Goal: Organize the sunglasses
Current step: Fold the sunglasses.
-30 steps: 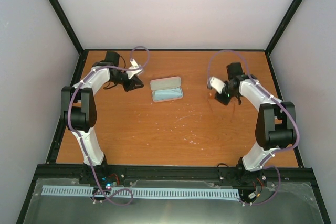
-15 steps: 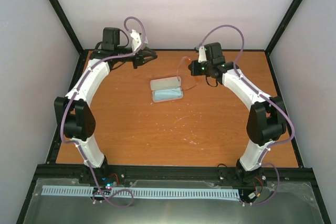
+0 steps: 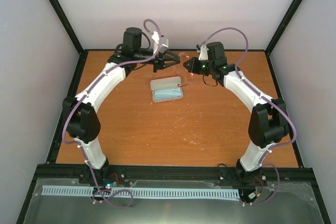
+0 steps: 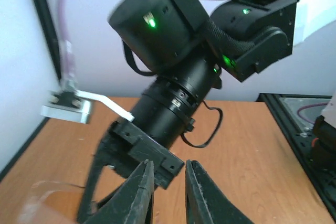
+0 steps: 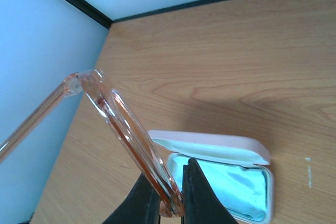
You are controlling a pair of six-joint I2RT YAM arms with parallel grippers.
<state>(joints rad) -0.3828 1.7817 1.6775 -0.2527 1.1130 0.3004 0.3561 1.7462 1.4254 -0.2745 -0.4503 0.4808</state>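
My right gripper [image 3: 186, 64] is shut on a pair of clear, pinkish sunglasses [image 5: 119, 121] and holds them in the air above the open case. In the right wrist view its fingers [image 5: 197, 195] pinch one end of the frame, and a temple sticks out to the upper left. The white case [image 3: 167, 89] lies open on the table with a light-blue lining [image 5: 231, 184]. My left gripper [image 3: 175, 62] is open and empty, raised and facing the right gripper tip to tip. In the left wrist view its fingers [image 4: 140, 190] stand apart just in front of the right wrist.
The orange wooden table [image 3: 173, 129] is ringed by a black frame [image 3: 173, 50] and pale walls. Purple cables loop over both arms. The two arms meet close together over the far middle of the table.
Both arms have lifted and swung in to the far middle. The right gripper has carried the sunglasses from the right side to above the case. The left gripper now faces it.
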